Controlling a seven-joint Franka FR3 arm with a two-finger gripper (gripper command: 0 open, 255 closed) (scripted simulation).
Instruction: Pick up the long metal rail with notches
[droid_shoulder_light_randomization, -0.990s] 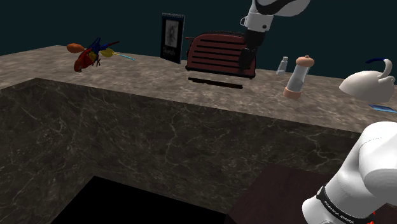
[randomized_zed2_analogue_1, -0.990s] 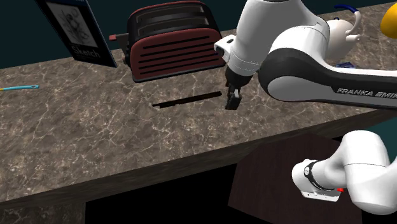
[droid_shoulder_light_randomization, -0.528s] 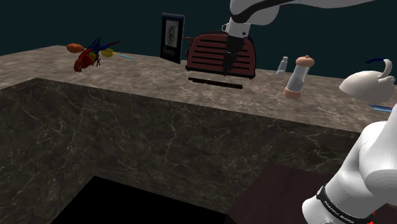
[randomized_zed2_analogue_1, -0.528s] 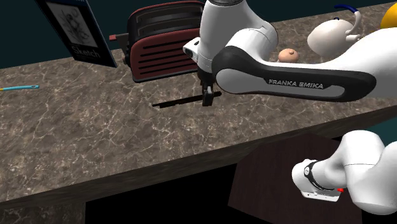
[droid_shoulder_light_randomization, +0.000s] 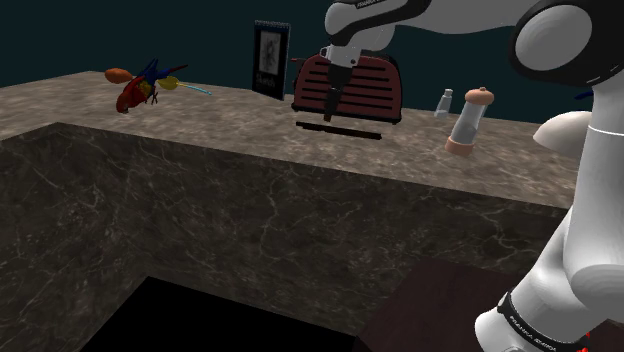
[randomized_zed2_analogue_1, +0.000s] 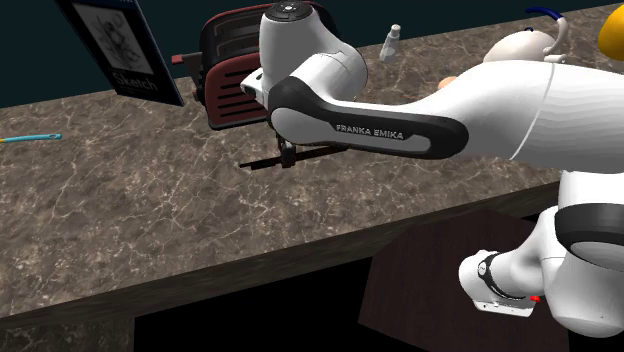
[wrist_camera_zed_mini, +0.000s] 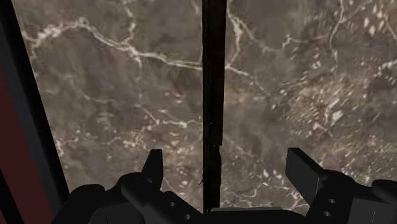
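Observation:
The long dark rail (droid_shoulder_light_randomization: 338, 130) lies flat on the marble counter (droid_shoulder_light_randomization: 200, 130), just in front of the dark red toaster (droid_shoulder_light_randomization: 350, 85). In the second exterior view the rail (randomized_zed2_analogue_1: 325, 150) is a thin strip, partly crossed by the arm. My black gripper (droid_shoulder_light_randomization: 328, 104) hangs close above it, pointing straight down, and appears as well in the second exterior view (randomized_zed2_analogue_1: 288, 155). In the wrist view the rail (wrist_camera_zed_mini: 213, 76) runs lengthwise between the two fingers (wrist_camera_zed_mini: 153, 168), a little nearer one of them. The gripper (wrist_camera_zed_mini: 226, 172) is open and touches nothing.
Left of the toaster stands a sketch pad (droid_shoulder_light_randomization: 271, 58). A pepper grinder (droid_shoulder_light_randomization: 470, 122), a small shaker (droid_shoulder_light_randomization: 443, 100) and a white teapot (droid_shoulder_light_randomization: 575, 130) stand toward the shoulder view's right. A colourful toy (droid_shoulder_light_randomization: 145, 85) lies far left. The counter's front edge drops to a black area.
The arm has swung toward the shoulder view's left, from beside the toaster's right end to over the rail, and come lower. The fingers stayed open.

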